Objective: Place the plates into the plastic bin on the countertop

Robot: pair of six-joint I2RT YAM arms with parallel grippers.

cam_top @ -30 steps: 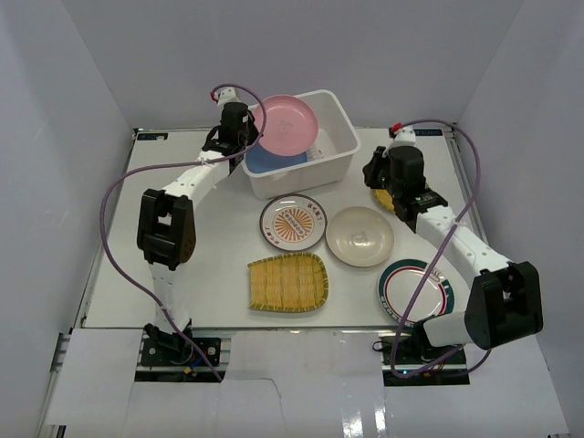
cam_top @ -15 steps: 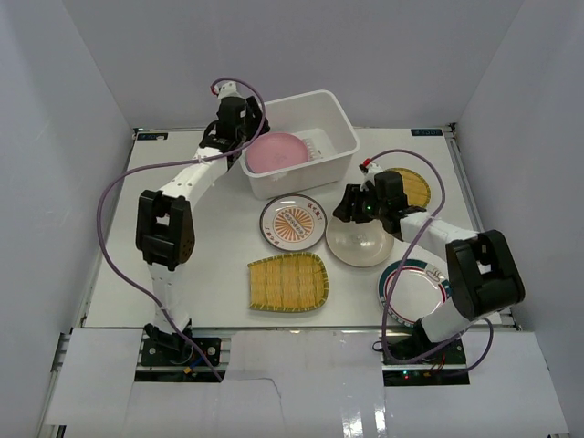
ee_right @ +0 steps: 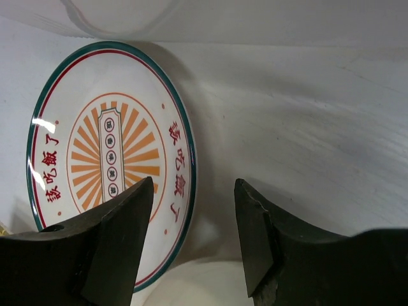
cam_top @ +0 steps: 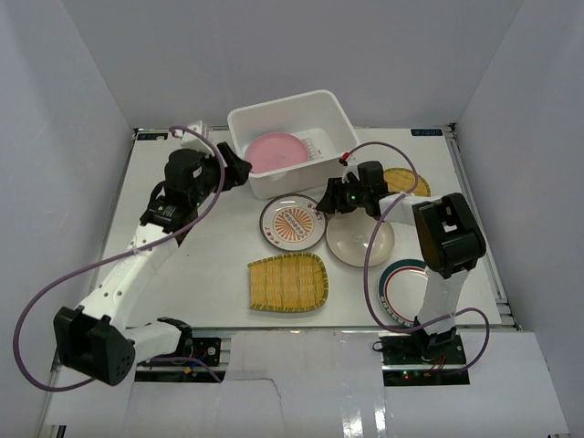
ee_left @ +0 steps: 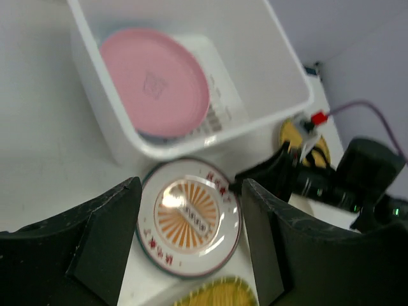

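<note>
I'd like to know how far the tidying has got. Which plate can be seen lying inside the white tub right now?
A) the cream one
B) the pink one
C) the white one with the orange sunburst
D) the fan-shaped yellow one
B: the pink plate lies inside the plastic bin, as both the overhead view and the left wrist view show.

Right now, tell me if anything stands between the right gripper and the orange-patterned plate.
Nothing visible does. The right gripper is open, right at the rim of the orange-patterned plate, with only bare countertop beside it. The cream plate lies on its other side, not in the way.
</note>
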